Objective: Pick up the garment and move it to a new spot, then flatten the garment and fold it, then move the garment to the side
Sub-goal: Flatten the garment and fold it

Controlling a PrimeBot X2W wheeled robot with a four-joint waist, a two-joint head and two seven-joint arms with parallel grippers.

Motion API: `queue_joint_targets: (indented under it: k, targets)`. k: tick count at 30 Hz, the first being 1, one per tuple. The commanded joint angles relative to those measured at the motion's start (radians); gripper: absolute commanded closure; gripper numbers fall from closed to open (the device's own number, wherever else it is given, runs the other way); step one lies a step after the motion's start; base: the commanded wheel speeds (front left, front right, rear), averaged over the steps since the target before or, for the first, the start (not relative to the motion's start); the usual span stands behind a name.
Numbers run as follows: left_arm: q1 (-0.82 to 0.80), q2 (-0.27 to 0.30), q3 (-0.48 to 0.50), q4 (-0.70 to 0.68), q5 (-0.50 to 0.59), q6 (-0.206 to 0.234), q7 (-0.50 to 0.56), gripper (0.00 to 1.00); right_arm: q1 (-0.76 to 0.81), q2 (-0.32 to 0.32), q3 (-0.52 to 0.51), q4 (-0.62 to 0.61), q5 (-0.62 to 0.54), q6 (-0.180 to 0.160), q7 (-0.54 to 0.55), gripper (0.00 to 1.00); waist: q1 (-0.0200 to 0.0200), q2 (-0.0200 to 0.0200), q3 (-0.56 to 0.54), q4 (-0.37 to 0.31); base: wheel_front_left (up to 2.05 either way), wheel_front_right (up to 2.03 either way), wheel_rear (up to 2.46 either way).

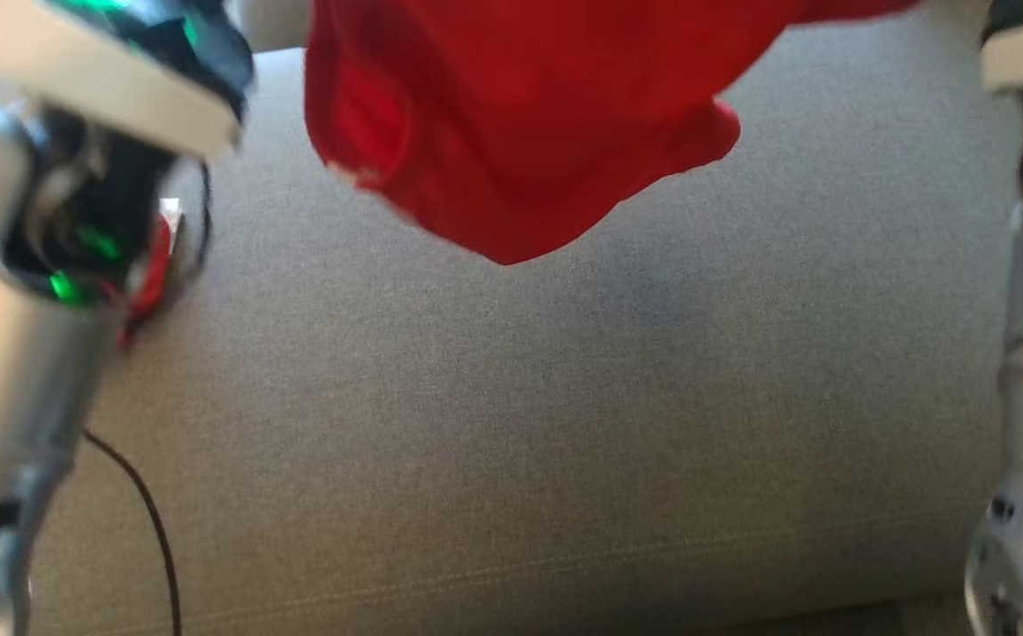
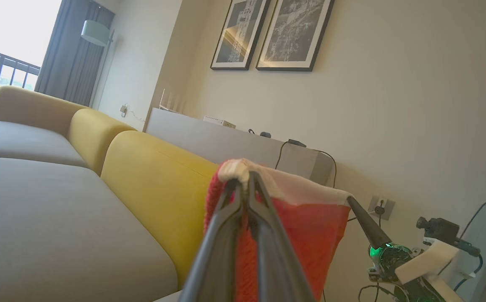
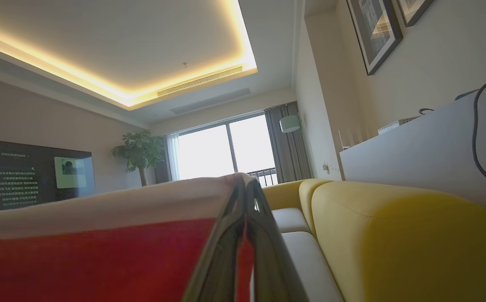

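Red garment (image 1: 511, 115) being held aloft over a grey sofa seat (image 1: 476, 424), pinched at both top corners.
The left fingers (image 2: 246, 188) are being pressed fully together on the white band along the garment's top edge, at one corner. The garment is being stretched between the two arms, its red body drooping to a point above the seat, with the yellow backrest (image 2: 155, 184) nearby. The right fingers (image 3: 246, 197) are being pressed shut on the same band at the other corner.
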Motion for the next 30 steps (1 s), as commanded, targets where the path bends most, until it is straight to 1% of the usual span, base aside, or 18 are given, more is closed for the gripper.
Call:
queue_joint_targets:
  k: [1,4,7,9,12,13,15,16,19,21,23,26,30]
  targets:
    - [-0.083,0.028,0.057,0.007,-0.021,-0.001,0.023,1.00,-0.075,0.003,0.005,-0.004,0.001,0.000,0.023,1.00,0.0000,0.0000,0.015,-0.005,0.00,0.00,0.00]
    - [-0.168,0.019,0.054,0.078,-0.045,-0.011,0.069,1.00,-0.158,-0.003,0.001,0.056,-0.002,0.000,0.057,1.00,0.0000,0.0000,0.052,-0.014,0.00,0.00,0.00]
    - [-0.261,0.006,0.041,0.161,-0.040,-0.030,0.087,1.00,-0.249,0.004,0.014,0.126,-0.008,0.000,0.074,1.00,0.0000,0.0000,0.108,-0.026,0.00,0.00,0.00]
    - [-0.326,-0.011,0.024,0.207,-0.033,-0.047,0.080,1.00,-0.319,0.013,0.025,0.178,-0.018,0.000,0.068,1.00,0.0000,0.0000,0.159,-0.038,0.00,0.00,0.00]
    - [-0.435,-0.005,-0.023,0.274,0.042,-0.058,0.031,1.00,-0.436,0.029,0.034,0.259,-0.044,0.000,0.022,1.00,0.0000,0.0000,0.245,-0.061,0.00,0.00,0.00]
    - [-0.435,-0.005,-0.023,0.274,0.042,-0.058,0.031,1.00,-0.436,0.029,0.034,0.259,-0.044,0.000,0.022,1.00,0.0000,0.0000,0.245,-0.061,0.00,0.00,0.00]
    - [-0.516,0.011,-0.074,0.303,0.108,-0.060,-0.029,1.00,-0.515,0.038,0.039,0.310,-0.068,0.000,-0.029,1.00,0.0000,0.0000,0.302,-0.077,0.00,0.00,0.00]
    - [-0.599,0.038,-0.137,0.317,0.168,-0.060,-0.107,1.00,-0.590,0.044,0.040,0.346,-0.102,0.000,-0.086,1.00,0.0000,0.0000,0.356,-0.091,0.00,0.00,0.00]
    - [-0.694,0.082,-0.259,0.319,0.226,-0.060,-0.224,1.00,-0.664,0.052,0.033,0.372,-0.136,0.000,-0.127,1.00,0.0000,0.0000,0.417,-0.100,0.00,0.00,0.00]
    - [-0.721,0.110,-0.337,0.302,0.234,-0.060,-0.261,1.00,-0.669,0.056,0.046,0.373,-0.153,0.000,-0.135,1.00,0.0000,0.0000,0.443,-0.103,0.00,0.00,0.00]
    - [-0.719,0.139,-0.402,0.272,0.236,-0.060,-0.272,1.00,-0.641,0.059,0.073,0.366,-0.162,0.000,-0.137,1.00,0.0000,0.0000,0.463,-0.103,0.00,0.00,0.00]
    - [-0.646,0.160,-0.416,0.189,0.252,-0.060,-0.273,1.00,-0.555,0.061,0.107,0.350,-0.170,0.000,-0.138,1.00,0.0000,0.0000,0.480,-0.105,0.00,0.00,0.00]
    - [-0.469,0.163,-0.420,0.080,0.286,-0.060,-0.274,1.00,-0.389,0.043,0.133,0.324,-0.179,0.000,-0.138,1.00,0.0000,0.0000,0.469,-0.106,0.00,0.00,0.00]
